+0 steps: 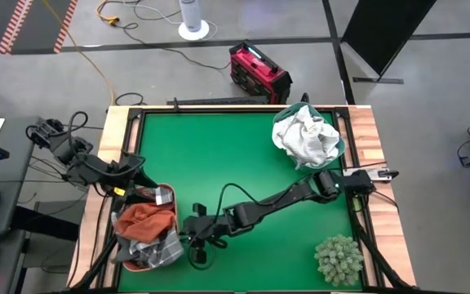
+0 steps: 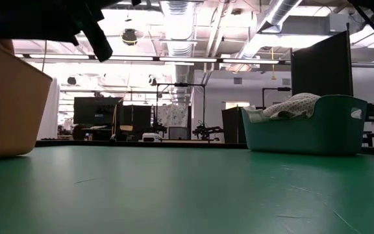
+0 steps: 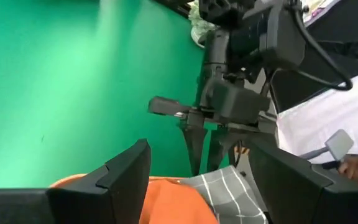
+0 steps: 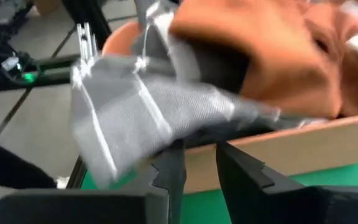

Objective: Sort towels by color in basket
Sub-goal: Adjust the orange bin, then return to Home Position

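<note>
Take the tan basket (image 1: 137, 245) at the table's (image 1: 219, 155) left front corner as your landmark. Your right arm reaches all the way across the green surface from its base on the right side, stretched low and nearly flat, with the wrist turned toward the basket. The right gripper (image 1: 188, 237) sits just outside the basket's right-hand wall, at rim height. In the right wrist view its two dark fingers (image 4: 169, 171) stand close together with a narrow gap, and the hanging edge of the grey checked towel (image 4: 135, 112) drapes over the rim directly above them; it looks as if no cloth is caught between the fingers, though the picture is blurred.

Inside the basket, the rust-orange towel (image 1: 143, 218) lies on top, with the grey checked towel beneath it and spilling over the side nearest the right gripper.

Your left arm is folded at the elbow behind the basket, its forearm angled down over the far rim. The left gripper (image 3: 197, 171) hovers above the basket's contents with its fingers spread wide and nothing between them.

Well away from the tan basket, at the table's far right, the teal basket (image 1: 335, 143) holds the white towels (image 1: 304, 135), heaped above its rim.
</note>
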Robot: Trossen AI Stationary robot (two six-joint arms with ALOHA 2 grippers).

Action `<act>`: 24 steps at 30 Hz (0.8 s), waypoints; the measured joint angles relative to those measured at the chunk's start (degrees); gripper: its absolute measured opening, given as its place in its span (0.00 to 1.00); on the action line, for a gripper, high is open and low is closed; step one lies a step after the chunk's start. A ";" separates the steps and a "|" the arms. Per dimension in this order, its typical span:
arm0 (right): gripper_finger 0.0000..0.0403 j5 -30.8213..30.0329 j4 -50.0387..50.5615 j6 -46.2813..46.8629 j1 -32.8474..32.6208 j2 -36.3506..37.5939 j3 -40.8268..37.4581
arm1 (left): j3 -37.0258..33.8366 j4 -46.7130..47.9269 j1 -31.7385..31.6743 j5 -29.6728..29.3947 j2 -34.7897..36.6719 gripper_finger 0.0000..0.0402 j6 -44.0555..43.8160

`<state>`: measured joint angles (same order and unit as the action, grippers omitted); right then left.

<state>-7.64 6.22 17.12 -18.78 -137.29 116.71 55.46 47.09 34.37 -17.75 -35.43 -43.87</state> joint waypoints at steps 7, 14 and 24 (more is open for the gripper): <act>0.30 -0.03 8.58 1.26 1.51 2.56 -0.11 | 0.00 0.88 0.00 1.07 -0.92 0.64 -1.25; 0.30 -1.56 27.31 2.97 2.41 14.10 0.02 | 0.00 5.88 -0.04 -1.07 -3.61 0.64 -5.60; 0.30 -12.74 30.65 5.16 1.85 29.71 -10.67 | 0.02 -11.64 -0.04 -18.36 -5.15 0.64 11.88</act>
<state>-20.38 36.87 22.28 -16.93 -107.59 106.03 55.48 35.44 34.33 -36.12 -40.57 -31.98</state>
